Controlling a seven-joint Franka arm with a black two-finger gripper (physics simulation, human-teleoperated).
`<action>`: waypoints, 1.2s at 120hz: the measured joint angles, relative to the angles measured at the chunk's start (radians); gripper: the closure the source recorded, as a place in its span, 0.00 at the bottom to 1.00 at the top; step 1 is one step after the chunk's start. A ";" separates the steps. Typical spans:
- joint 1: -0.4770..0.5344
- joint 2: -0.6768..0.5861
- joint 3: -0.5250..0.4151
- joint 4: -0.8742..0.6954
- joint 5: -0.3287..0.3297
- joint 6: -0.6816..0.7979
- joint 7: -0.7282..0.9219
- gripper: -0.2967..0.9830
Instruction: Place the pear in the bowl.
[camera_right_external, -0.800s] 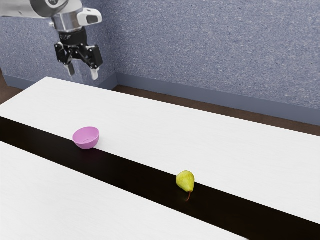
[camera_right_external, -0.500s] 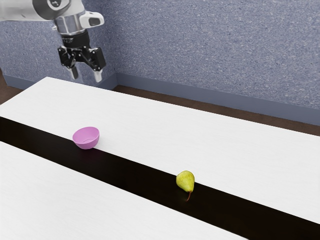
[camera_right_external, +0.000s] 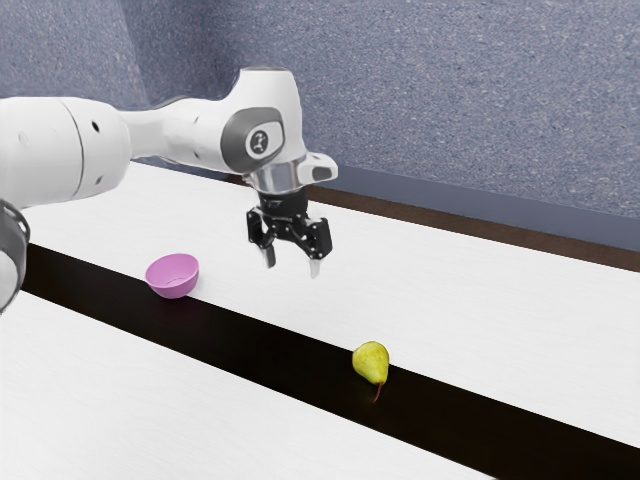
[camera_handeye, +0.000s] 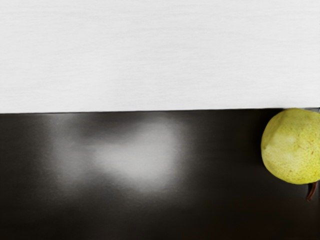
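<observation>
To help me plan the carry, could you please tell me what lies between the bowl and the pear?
In the exterior view, the stretch between bowl and pear is bare: black strip and white tabletop.

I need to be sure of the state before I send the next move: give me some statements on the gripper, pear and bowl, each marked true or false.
1. The gripper is open. True.
2. The pear rests on the dark strip. True.
3. The pear is inside the bowl. False: it lies outside the bowl, on the strip.
4. The gripper is touching the pear. False: it hangs above the table, clear of the pear.
5. The bowl stands with its opening up. True.
</observation>
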 joint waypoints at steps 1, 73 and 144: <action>-0.001 0.005 0.000 0.000 -0.001 0.005 -0.003 0.24; -0.129 0.164 0.006 0.028 -0.063 0.231 -0.473 0.24; -0.180 0.170 0.007 -0.045 -0.112 0.360 -0.827 0.24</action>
